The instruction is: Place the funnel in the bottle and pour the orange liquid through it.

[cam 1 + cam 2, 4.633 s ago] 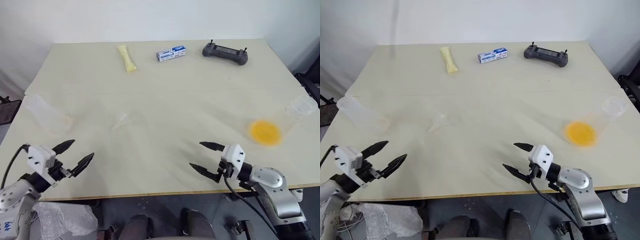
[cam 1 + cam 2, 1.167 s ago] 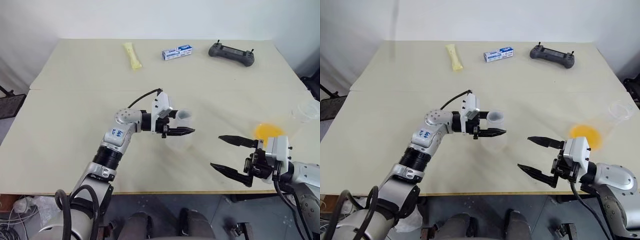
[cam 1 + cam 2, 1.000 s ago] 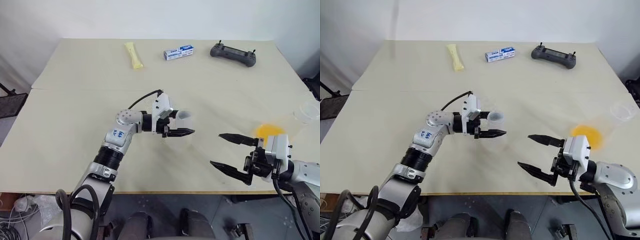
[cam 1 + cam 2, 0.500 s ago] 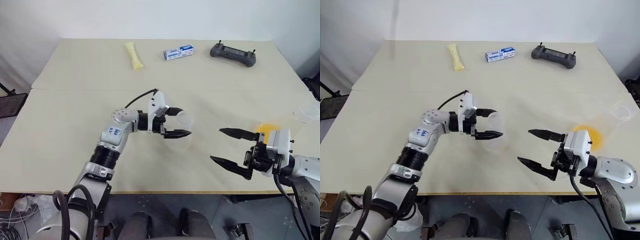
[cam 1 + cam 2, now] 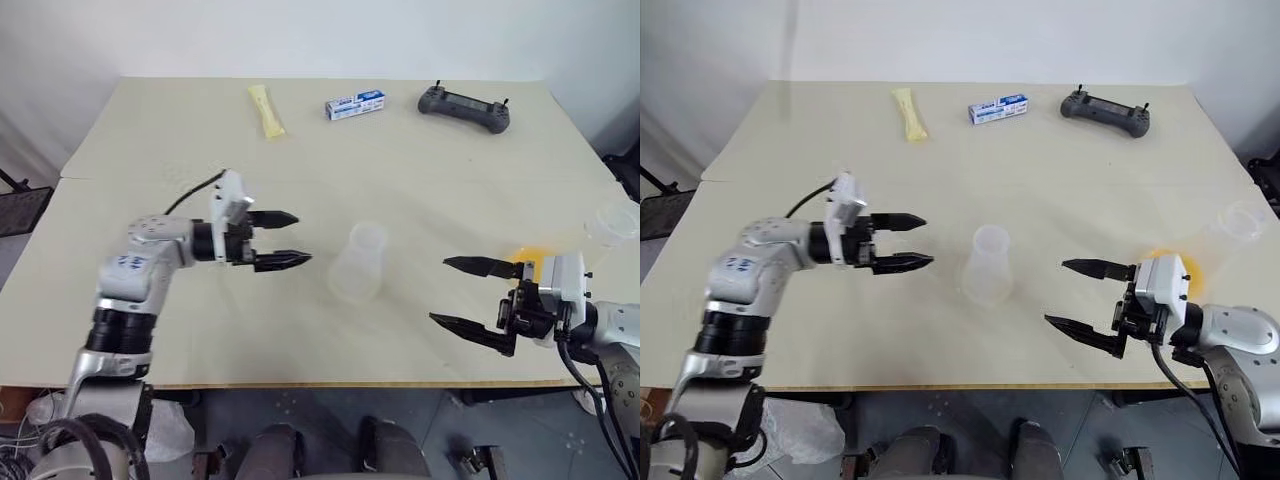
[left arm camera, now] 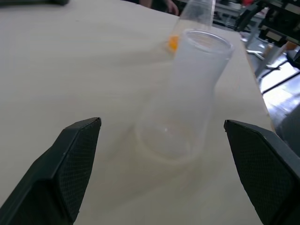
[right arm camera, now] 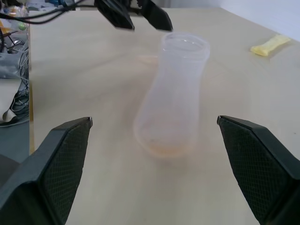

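Observation:
The clear bottle [image 5: 358, 262] stands upright and free in the middle of the table. My left gripper [image 5: 302, 238] hovers open a short way to its left, pointing at it, with nothing between its fingers. In the left wrist view the bottle [image 6: 187, 108] sits apart from both fingers. My right gripper [image 5: 440, 290] is open and empty to the right of the bottle. Behind it, the orange liquid [image 5: 1190, 265] lies in the bottom of a clear beaker [image 5: 1240, 220] near the table's right edge. The funnel lies on the table under my left gripper, faintly seen.
A pale yellow packet [image 5: 265, 110], a small blue-and-white box [image 5: 348, 104] and a dark handheld controller [image 5: 463, 103] lie along the far edge of the table [image 5: 150, 300]. A seam crosses the tabletop beyond the bottle.
My left gripper has let go of the bottle and drawn back to the left, fingers wide. The bottle stays upright where it was. The right gripper has hardly moved.

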Motion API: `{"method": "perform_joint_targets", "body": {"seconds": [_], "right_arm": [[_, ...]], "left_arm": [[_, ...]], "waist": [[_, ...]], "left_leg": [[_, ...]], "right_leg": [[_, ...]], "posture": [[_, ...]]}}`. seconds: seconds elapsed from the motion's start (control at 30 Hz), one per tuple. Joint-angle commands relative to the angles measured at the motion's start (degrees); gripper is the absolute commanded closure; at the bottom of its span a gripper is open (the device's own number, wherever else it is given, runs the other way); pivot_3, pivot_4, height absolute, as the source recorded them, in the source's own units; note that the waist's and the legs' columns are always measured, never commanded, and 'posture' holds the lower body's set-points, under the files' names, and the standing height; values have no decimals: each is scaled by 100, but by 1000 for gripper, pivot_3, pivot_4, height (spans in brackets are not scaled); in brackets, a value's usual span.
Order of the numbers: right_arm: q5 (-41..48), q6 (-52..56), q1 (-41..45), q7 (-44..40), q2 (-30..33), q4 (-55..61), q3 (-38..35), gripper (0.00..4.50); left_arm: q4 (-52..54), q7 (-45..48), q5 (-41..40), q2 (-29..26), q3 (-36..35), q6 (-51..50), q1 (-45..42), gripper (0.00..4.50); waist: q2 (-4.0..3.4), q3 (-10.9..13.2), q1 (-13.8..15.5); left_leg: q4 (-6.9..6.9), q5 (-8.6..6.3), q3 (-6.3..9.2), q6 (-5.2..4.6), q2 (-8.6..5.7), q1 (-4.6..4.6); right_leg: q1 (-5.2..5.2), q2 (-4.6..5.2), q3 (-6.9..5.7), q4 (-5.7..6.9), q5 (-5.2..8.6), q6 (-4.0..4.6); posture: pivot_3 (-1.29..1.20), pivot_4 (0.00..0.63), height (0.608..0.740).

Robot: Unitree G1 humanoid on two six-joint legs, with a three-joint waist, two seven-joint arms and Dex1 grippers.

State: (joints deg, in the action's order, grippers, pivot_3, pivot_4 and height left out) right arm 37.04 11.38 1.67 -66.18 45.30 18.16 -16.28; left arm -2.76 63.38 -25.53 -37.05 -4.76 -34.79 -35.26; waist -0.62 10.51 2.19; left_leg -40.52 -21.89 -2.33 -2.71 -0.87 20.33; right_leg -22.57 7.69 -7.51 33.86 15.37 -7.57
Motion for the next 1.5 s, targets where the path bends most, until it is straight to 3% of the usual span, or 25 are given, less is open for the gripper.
{"method": "perform_joint_targets", "body": {"seconds": [0.03,0.27,0.5,0.63,0.83,1.07,1.3,1.5], "right_arm": [[60,6,49,-43,81,34,-129,0],[98,69,9,60,-10,158,-62,0],[90,100,99,97,-57,143,-13,0],[68,75,174,132,-93,131,16,0],[10,28,171,215,-166,166,43,0],[-27,-27,-68,348,-249,355,-19,0],[-84,-99,-346,496,-320,541,-101,0],[-106,-155,-592,625,-381,717,-150,0]], "left_arm": [[98,-118,-157,-510,-763,-22,562,23],[80,-150,-364,-1025,-1846,32,2187,23],[-39,-238,-301,-1027,-2015,376,2397,23],[-376,-351,118,-757,-1390,1256,1578,23],[-1790,-15,903,-494,-321,2585,112,23],[-3916,1015,1651,-336,590,4097,-1350,23],[-5719,1375,2379,-152,1070,5239,-2509,23],[-6465,1360,2684,114,1150,5676,-3073,23]], "waist": [[-2,1,-57],[-6,4,-63],[-9,5,-63],[-9,6,-50],[-7,5,-38],[-6,6,-75],[-2,8,-62],[4,11,-59]], "left_leg": [[1,-1,1,1,1,-1],[6,-3,11,5,2,-1],[5,-4,20,6,-4,-2],[6,-5,18,9,-2,-3],[4,-3,-4,3,-17,-3],[11,-3,-18,2,-29,0],[11,-3,-60,2,-29,0],[9,-2,-63,-3,-27,2]], "right_leg": [[0,-1,0,0,0,0],[0,2,-2,-1,1,1],[5,12,7,0,1,2],[3,8,-1,2,1,2],[-1,10,-1,9,0,1],[-6,-4,-12,6,0,0],[-6,-3,-11,5,0,0],[-6,1,-11,5,-2,-4]], "posture": [[0,150,740],[0,150,740],[0,150,740],[0,150,740],[0,150,740],[0,150,740],[0,150,740],[0,150,740]]}}
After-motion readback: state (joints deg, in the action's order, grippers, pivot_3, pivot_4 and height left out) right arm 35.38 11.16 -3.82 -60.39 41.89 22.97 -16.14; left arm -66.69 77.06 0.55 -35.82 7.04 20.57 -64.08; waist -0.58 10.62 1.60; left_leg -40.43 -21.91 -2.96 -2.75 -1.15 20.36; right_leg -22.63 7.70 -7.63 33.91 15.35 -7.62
